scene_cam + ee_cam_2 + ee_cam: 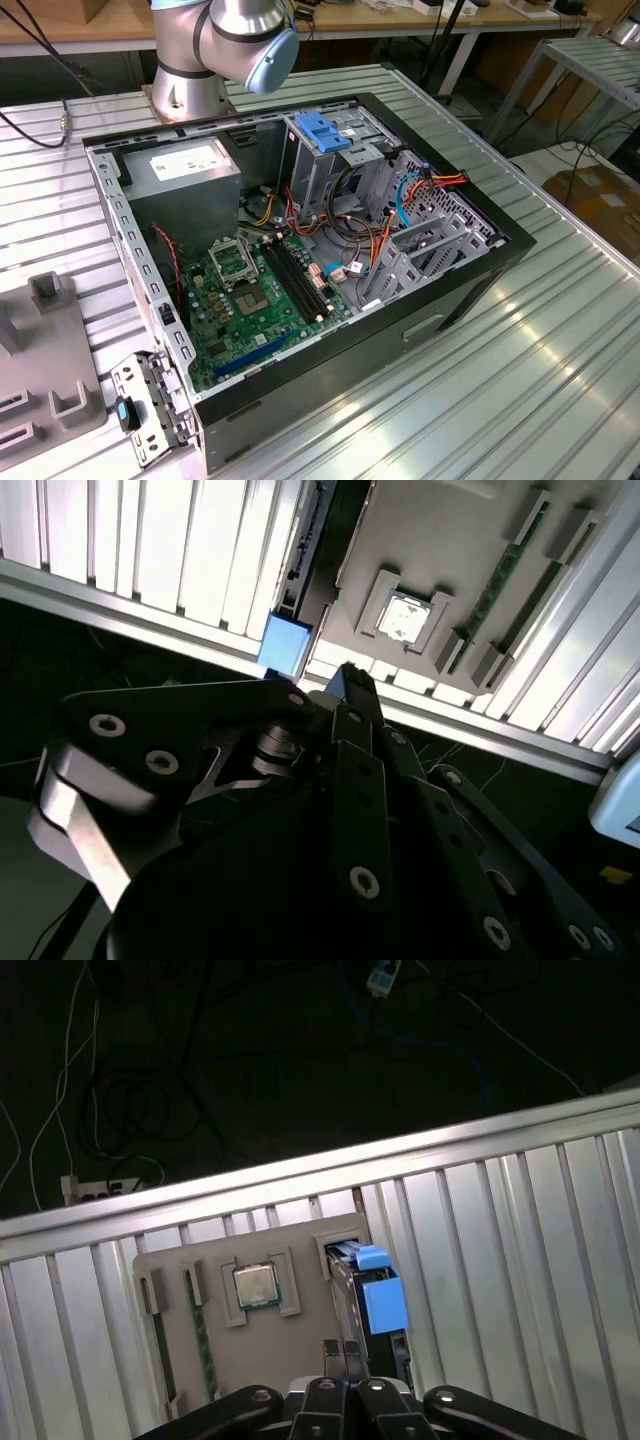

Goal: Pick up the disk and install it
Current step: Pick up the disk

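Observation:
The disk (375, 1295) stands on edge in a slot of a grey holder tray (285, 1350); its blue bracket faces the camera and its dark metal body runs beneath. In the second wrist view the disk's blue bracket (285, 645) shows just past the fingertips. My gripper (340, 1348) hovers above the tray, close beside the disk's edge, with its fingertips (352, 685) pressed together and nothing visible between them. The open computer case (300, 250), with its drive cage (325, 150), sits in the middle of the table.
The tray also carries a processor chip (257, 1285) and memory sticks (200, 1330). In the exterior view the tray (40, 370) lies at the left of the case on the ribbed metal table (500, 380). The arm's base (200, 60) stands behind the case. Cables hang below the table's edge.

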